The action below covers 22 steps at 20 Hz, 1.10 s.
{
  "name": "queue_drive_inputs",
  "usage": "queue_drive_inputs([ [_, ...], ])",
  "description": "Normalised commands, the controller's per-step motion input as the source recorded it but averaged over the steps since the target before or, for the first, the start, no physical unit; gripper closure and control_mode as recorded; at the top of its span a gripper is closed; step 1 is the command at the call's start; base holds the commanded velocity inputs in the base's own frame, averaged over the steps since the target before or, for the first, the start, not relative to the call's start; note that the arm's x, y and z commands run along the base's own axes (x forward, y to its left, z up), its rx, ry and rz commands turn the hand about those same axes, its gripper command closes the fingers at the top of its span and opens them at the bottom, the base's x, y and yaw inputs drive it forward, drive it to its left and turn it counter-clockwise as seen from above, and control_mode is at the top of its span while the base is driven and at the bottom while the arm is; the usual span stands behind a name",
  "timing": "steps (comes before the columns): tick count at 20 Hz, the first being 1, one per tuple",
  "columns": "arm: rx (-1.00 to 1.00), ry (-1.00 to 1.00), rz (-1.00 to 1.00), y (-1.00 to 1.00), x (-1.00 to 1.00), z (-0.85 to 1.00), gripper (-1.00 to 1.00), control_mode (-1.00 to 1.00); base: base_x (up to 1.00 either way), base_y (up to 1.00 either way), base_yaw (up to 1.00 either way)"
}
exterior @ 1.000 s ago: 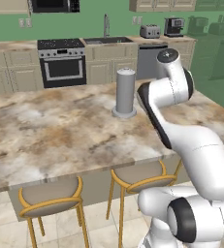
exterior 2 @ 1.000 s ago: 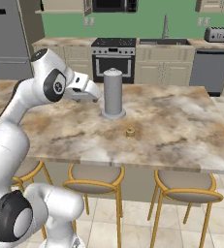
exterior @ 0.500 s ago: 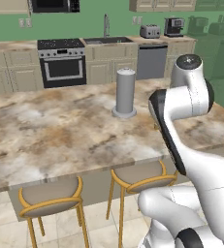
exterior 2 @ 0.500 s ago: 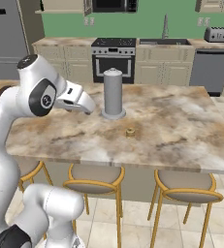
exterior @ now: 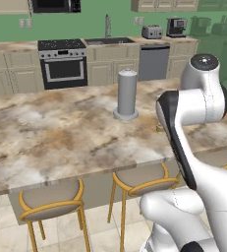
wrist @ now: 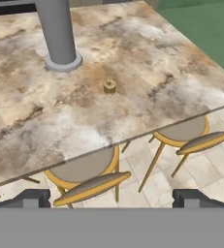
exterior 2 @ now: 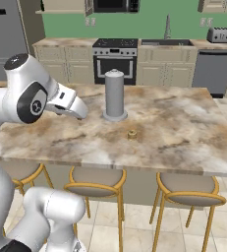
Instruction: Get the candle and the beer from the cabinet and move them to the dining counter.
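Candle (exterior 2: 131,133) stood on the dining counter (exterior 2: 184,128) already, so by my reading half the task was done; the beer was nowhere on that stone top, and I judged that fetching it from the cabinet was what remained.

In the right base view the candle sat at about five o'clock from the tall grey cylinder (exterior 2: 114,95), near it but apart, toward the stool side of the top; in the hand view the candle (wrist: 109,86) lay at about four o'clock from the cylinder (wrist: 58,34), with bare marbled stone all round it; in the left base view the dining counter (exterior: 46,128) and the cylinder (exterior: 127,93) were plain, and the candle showed mostly uncovered, just beside the arm's edge.

The candle stood upright, its short axis vertical and its flat top facing up; being squat and round, it pointed no particular way across the counter, and I could make out a small dark wick.

The gripper (wrist: 111,198) hung off the counter's edge above the yellow-legged stools (wrist: 87,169), well apart from the candle; its fingers (wrist: 28,197) were spread as wide as they go, with nothing between them; the hand looked free to go for the bottle.
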Motion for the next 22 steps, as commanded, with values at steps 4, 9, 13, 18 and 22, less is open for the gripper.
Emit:
queue_drive_inputs([
  [4, 0.02, 0.00, 0.03, 0.37, -0.34, 0.07, -1.00, -1.00, 0.00, 0.00, 0.00],
  [9, 0.08, 0.00, 0.12, 0.26, -0.29, 0.14, -1.00, -1.00, 0.00, 0.00, 0.00],
  [13, 0.08, 0.02, 0.12, 0.33, -0.13, 0.03, -1.00, -1.00, 0.00, 0.00, 0.00],
  [18, 0.03, 0.04, 0.13, 0.34, -0.14, 0.00, -1.00, -1.00, 0.00, 0.00, 0.00],
  [22, 0.00, 0.07, 0.05, 0.20, -0.02, 0.00, -1.00, -1.00, 0.00, 0.00, 0.00],
])
